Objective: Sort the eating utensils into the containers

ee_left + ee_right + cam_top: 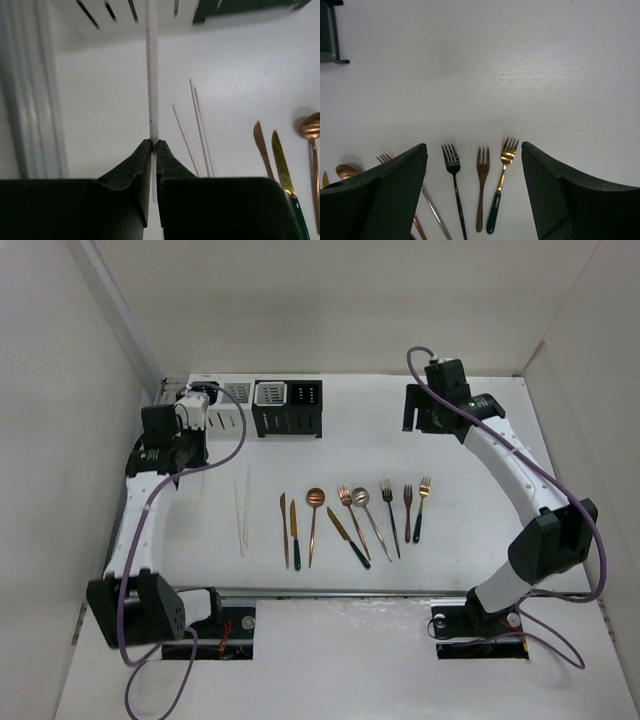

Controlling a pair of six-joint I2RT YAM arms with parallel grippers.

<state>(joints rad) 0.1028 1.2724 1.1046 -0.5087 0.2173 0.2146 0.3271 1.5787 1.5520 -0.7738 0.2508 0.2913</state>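
Note:
My left gripper (154, 142) is shut on a thin pale chopstick (151, 60) that sticks out ahead towards the white caddy (115, 12). In the top view this gripper (198, 403) is by the row of containers (287, 418) at the back left. Three more chopsticks (200, 125) lie on the table to its right. The other utensils lie in a row mid-table: knives (290, 530), a copper spoon (315, 500), forks (407, 502). My right gripper (474, 147) is open and empty, held above the black fork (452, 165), copper fork (482, 170) and gold fork (506, 157).
White walls enclose the table on the left, back and right. A black caddy (240, 7) shows at the top right of the left wrist view. A copper knife (260, 145), a gold knife (281, 162) and a copper spoon (312, 127) lie right of the chopsticks.

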